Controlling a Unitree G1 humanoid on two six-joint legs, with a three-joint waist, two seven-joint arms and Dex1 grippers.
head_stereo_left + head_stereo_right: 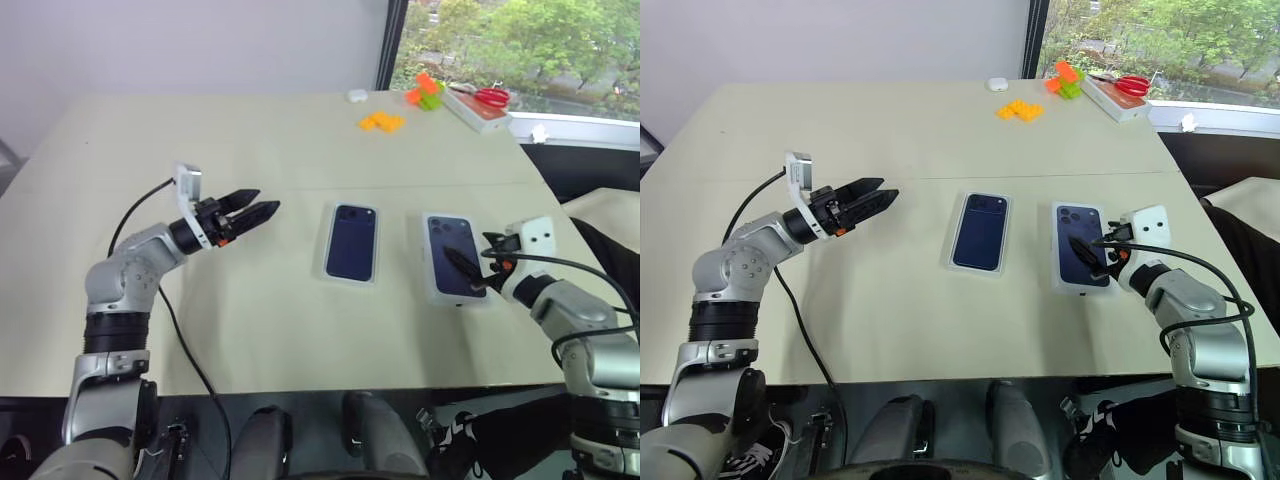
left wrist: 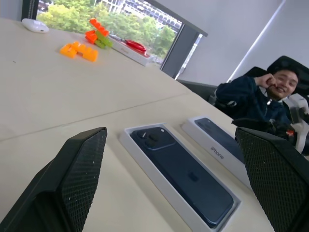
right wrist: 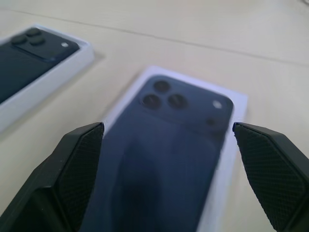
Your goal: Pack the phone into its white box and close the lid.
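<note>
**Both tools spread, lid not yet gripped**

We see the phone [image 1: 352, 243] lying face down in the box [image 3: 53, 72] at the middle of the tabletop [image 1: 300, 330]. The lid [image 1: 440, 240] rests flat just to the right of the box, apart from it, printed side up. The right tool [image 1: 466, 256] hangs over the lid's near half with its fingers wide apart, holding nothing. The left tool [image 1: 262, 205] hovers well to the left of the box, fingers likewise apart and empty.

We judge that only lifting the lid and seating it remains. The risks we note:

- The lid looks nearly as wide as the right tool's spread, so a fingertip may land on its top and push it away.
- A grip near one end may let the lid tilt or slip.
- A lid lowered askew may catch the rim and drag the unsteadied box.
</note>
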